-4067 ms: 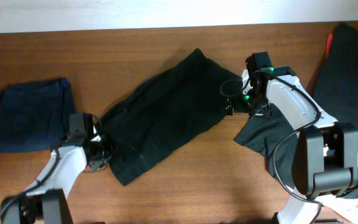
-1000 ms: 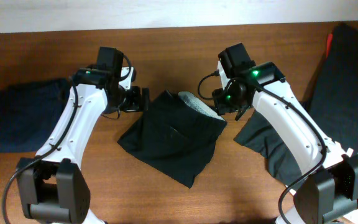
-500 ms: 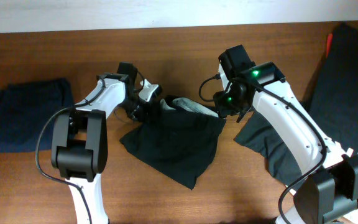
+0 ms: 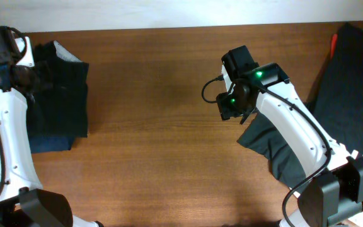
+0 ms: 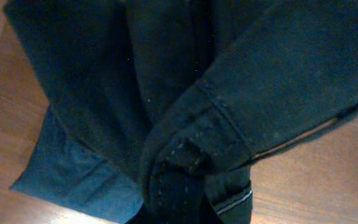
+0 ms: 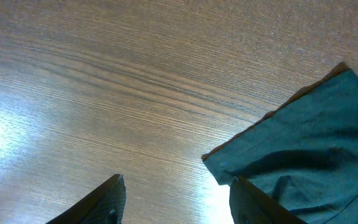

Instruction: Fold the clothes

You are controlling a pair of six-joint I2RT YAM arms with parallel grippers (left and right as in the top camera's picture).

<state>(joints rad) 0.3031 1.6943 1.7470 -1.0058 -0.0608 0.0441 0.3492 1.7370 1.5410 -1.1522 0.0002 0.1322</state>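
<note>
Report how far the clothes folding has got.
Done: a navy garment lies folded at far left. In hand: the left claw grips a black garment, over that navy one. Left: the dark garment beside the open, empty right claw and the pile at far right are unfolded.

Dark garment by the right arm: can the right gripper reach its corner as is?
Probably yes. The right gripper is open over bare table, and the dark garment lies on the wood, its corner beside one finger, nothing over it.

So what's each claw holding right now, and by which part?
Left claw grips the black garment by a bunched seamed edge; right claw is open, holding nothing.
</note>
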